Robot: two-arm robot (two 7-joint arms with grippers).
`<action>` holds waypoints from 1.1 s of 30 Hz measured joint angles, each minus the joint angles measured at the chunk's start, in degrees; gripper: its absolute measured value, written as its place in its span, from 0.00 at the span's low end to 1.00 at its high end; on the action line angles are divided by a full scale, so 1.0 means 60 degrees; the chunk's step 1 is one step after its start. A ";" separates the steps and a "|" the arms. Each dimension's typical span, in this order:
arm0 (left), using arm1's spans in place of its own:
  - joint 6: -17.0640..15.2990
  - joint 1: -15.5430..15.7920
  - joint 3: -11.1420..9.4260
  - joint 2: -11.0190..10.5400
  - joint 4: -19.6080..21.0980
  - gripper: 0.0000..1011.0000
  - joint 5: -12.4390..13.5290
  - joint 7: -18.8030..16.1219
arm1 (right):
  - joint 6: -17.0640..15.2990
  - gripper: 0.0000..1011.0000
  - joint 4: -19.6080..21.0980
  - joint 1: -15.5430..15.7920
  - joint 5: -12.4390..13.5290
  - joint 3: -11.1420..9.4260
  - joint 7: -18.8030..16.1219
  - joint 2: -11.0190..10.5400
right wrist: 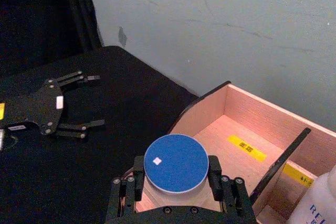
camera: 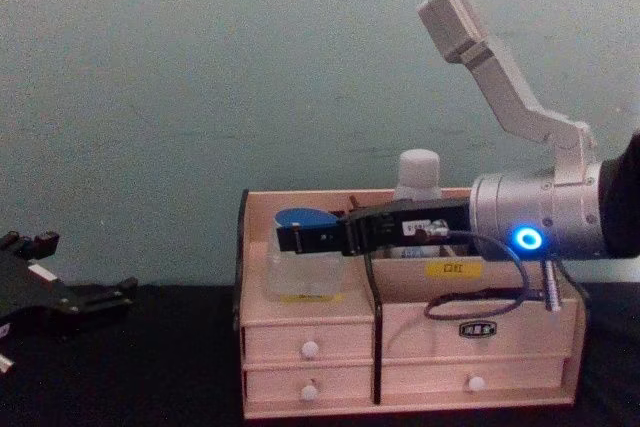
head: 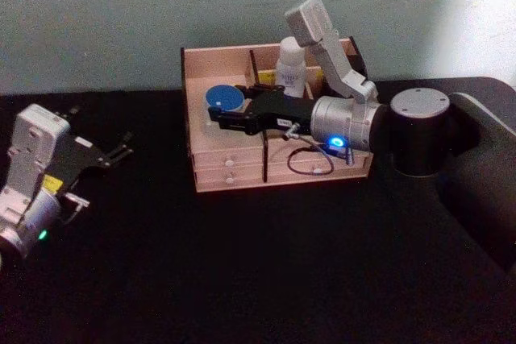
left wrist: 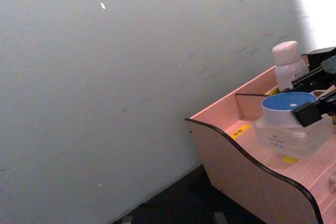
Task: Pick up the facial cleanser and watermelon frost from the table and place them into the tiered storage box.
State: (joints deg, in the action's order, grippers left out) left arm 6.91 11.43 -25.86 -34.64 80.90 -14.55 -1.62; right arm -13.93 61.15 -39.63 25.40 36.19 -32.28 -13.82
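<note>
The watermelon frost (head: 225, 98), a squat clear jar with a blue lid (right wrist: 176, 162), sits low in the left top compartment of the tiered storage box (head: 234, 175). My right gripper (head: 230, 112) reaches in from the right and is shut on the jar, one finger on each side of its lid. The facial cleanser (head: 292, 62), a tall white bottle, stands upright in the compartment behind my right arm; the chest view shows its cap (camera: 418, 169). My left gripper (head: 122, 147) rests open and empty over the table, left of the box.
The box (camera: 420, 337) stands at the back of the black table against a pale wall, with two rows of white-knobbed drawers facing me. A dark divider (right wrist: 278, 161) separates the jar's compartment from the bottle's. Bare black tabletop lies in front.
</note>
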 joint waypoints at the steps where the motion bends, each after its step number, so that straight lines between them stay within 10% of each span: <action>1: 0.0000 0.0001 0.0000 0.0000 0.0000 0.99 0.0000 0.0000 | 0.0002 0.72 -0.0030 -0.0012 -0.0014 0.0000 0.0009 0.0019; 33: 0.0000 0.0000 0.0000 0.0000 0.0000 0.99 0.0000 0.0000 | -0.0207 0.72 -0.0535 -0.0098 -0.0317 -0.0257 0.0247 0.0423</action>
State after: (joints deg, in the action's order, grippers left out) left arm 6.91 11.43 -25.86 -34.65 80.90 -14.55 -1.62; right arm -15.18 57.94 -40.22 23.50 34.65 -30.80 -11.28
